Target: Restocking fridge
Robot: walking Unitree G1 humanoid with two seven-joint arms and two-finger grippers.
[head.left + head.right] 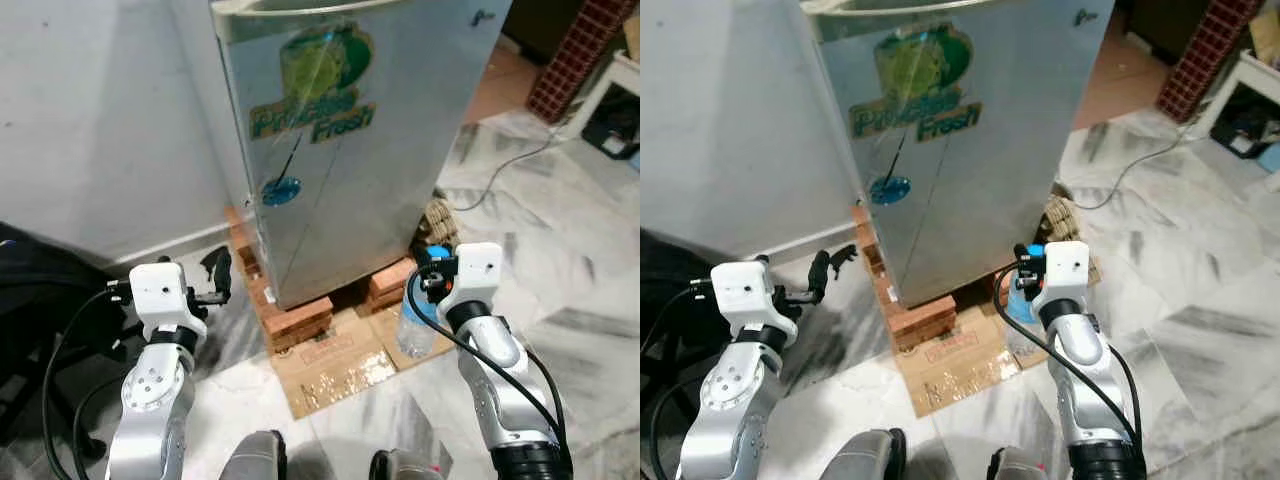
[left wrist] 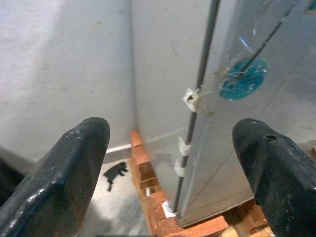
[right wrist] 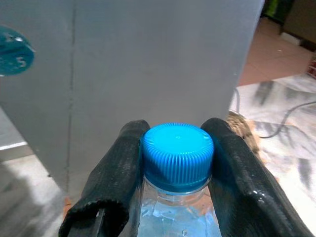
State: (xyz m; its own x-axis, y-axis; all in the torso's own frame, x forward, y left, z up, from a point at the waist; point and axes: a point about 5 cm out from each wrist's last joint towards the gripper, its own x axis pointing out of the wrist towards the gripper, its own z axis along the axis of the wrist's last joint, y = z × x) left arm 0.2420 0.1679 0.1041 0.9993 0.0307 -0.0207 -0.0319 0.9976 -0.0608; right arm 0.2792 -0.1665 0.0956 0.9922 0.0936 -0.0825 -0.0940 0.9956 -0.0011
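A small silver fridge [image 1: 340, 130] with a green sticker stands on bricks, door shut. My right gripper [image 3: 175, 173] is shut on a clear water bottle [image 1: 418, 325] with a blue cap [image 3: 177, 155], held upright near the fridge's lower right corner. My left gripper [image 2: 173, 163] is open and holds nothing. It sits low to the left of the fridge, facing the door's edge [image 2: 197, 98] where white tape bits show.
Red bricks [image 1: 290, 315] and flattened cardboard [image 1: 335, 365] lie under and before the fridge. A white wall [image 1: 100, 120] is on the left, a black bag [image 1: 40, 290] at the far left. A cable [image 1: 510, 170] runs over the marble floor on the right.
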